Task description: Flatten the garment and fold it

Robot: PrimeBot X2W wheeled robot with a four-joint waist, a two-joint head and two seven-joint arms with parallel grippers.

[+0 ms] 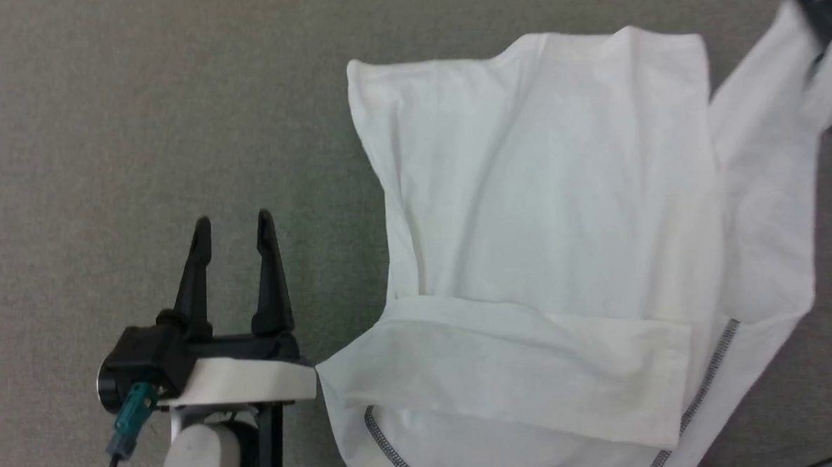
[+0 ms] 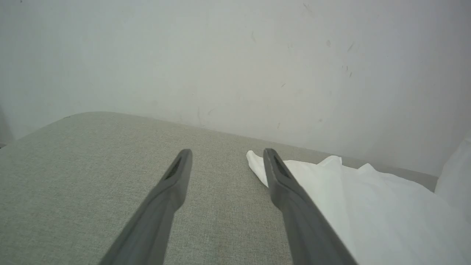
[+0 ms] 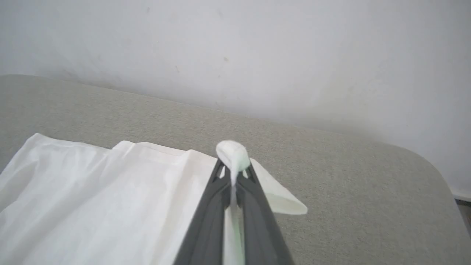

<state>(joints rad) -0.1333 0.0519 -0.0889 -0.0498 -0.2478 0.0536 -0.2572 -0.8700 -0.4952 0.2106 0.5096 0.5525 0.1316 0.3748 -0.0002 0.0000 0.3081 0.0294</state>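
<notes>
Your left gripper (image 1: 233, 220) sits just left of the garment (image 1: 547, 185), fingers wide apart, holding nothing. The garment lies partly folded on the grey table (image 1: 103, 135), its near end turned over. At its far right corner your right gripper (image 3: 234, 173) pinches the cloth, fingers shut tight. You look to be mid-fold. Next, carry that corner across the garment and lay it flat, slowly.

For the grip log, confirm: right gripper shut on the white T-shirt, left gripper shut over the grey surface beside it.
The left gripper is open, jaws apart, as the left wrist view shows. The rest stands: right gripper shut on the white T-shirt, left over the grey surface beside it.
</notes>
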